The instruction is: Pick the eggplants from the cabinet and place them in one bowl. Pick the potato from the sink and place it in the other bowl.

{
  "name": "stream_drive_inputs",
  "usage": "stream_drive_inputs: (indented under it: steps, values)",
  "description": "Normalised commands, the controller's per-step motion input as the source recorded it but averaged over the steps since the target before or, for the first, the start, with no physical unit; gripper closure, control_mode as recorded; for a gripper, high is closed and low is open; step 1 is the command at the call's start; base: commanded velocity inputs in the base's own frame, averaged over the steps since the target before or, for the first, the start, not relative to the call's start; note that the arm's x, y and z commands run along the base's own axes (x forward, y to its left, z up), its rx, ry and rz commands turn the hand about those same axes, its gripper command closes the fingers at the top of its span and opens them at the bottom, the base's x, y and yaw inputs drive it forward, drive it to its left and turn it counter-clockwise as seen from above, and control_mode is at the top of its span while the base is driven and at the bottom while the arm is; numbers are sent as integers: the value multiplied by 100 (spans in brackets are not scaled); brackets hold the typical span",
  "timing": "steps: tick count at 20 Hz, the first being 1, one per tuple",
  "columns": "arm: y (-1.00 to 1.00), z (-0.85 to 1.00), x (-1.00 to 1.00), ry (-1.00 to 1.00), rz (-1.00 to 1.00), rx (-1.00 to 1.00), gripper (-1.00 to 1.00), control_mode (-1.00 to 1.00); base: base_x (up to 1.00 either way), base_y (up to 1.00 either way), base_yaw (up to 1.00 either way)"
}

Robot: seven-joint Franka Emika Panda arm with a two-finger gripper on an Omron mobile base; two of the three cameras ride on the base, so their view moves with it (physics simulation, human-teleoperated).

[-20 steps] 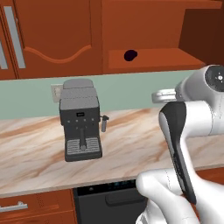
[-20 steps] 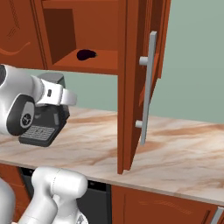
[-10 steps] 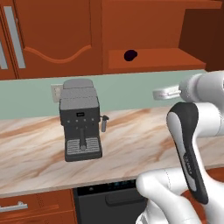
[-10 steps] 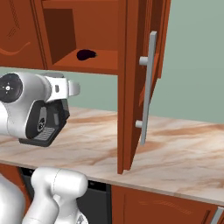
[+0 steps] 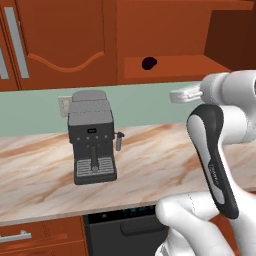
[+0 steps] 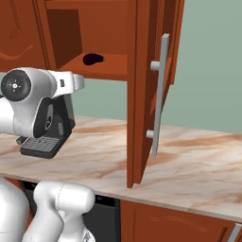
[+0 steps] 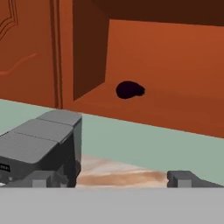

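A: Status of arm? Raised and swung toward the cabinet (image 6: 142, 85) over the last second — fingers (image 7: 183, 178) spread wide, pinching nothing.

B: Location of eggplant (image 7: 129, 89)? Lying on the open cabinet shelf, above and behind the coffee machine (image 5: 92, 136) on the surface (image 5: 150, 160); well apart from the fingers.

A: Meaning for task? Approach under way — reach in and grasp likely next. Nothing picked so far.

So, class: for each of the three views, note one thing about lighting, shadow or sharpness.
Left base view: flat, even light, no glare on the counter; the eggplant is a featureless dark blob. Right base view: the cabinet niche's left wall sits in deep shadow. Hand view: soft and slightly blurred throughout; the coffee machine shows no crisp edges.
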Motion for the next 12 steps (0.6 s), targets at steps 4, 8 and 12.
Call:
stream_drive_inputs:
  steps: [4, 8, 12]
  values:
    - [15, 35, 16, -1, 0, 0, -100, -100, 0, 0, 0]
    - [3, 35, 9, 0, -1, 0, -100, -100, 0, 0, 0]
    - [2, 21, 14, 0, 0, 0, -100, -100, 0, 0, 0]
